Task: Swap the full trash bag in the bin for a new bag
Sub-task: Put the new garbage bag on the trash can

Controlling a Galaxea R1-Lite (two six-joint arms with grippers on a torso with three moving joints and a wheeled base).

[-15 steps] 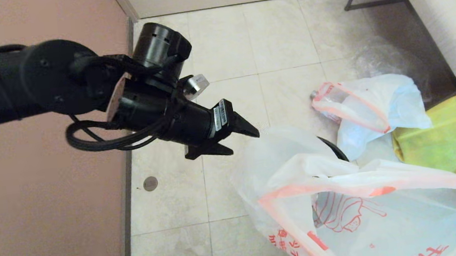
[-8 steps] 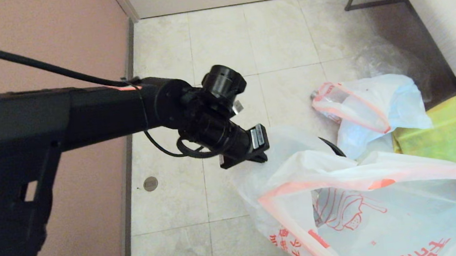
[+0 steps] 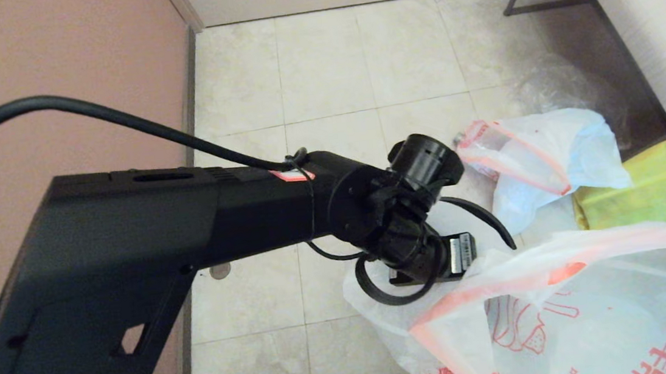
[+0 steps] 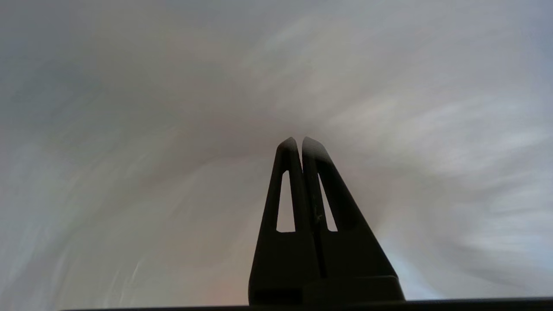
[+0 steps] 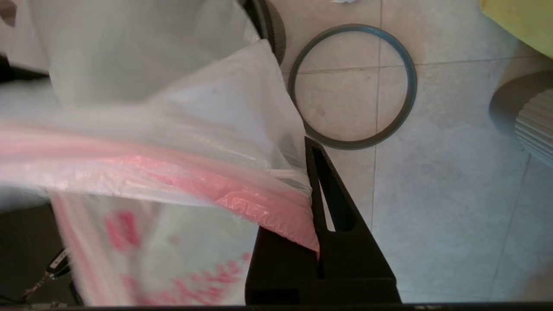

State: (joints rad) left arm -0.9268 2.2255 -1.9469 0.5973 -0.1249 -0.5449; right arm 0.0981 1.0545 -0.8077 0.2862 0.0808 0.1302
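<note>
- The new bag (image 3: 566,323) fills the near right of the head view, its pink-orange hem (image 3: 501,281) stretched across and red printing on its film; no contents show through it
- The right gripper (image 5: 312,172) pinches that hem at the bag's right edge, fingers pressed together on the plastic
- The left gripper (image 4: 300,144) is pushed down against the bag's film outside its mouth, its fingers pressed together with nothing between them; white film surrounds it in the left wrist view
- The bin (image 3: 489,218) shows only as a black curved edge just behind the left wrist, the bag's film draped over the rest
- The grey hoop (image 5: 352,86) lies flat on the floor tiles beside the bin, off it
- The full trash bag (image 3: 544,160) lies on the floor beyond the bin, lumpy, a bottle cap at its left end
- A yellow fabric bag (image 3: 658,198) sits just right of it, touching
- A crumpled clear bag (image 3: 561,85) lies farther back
</note>
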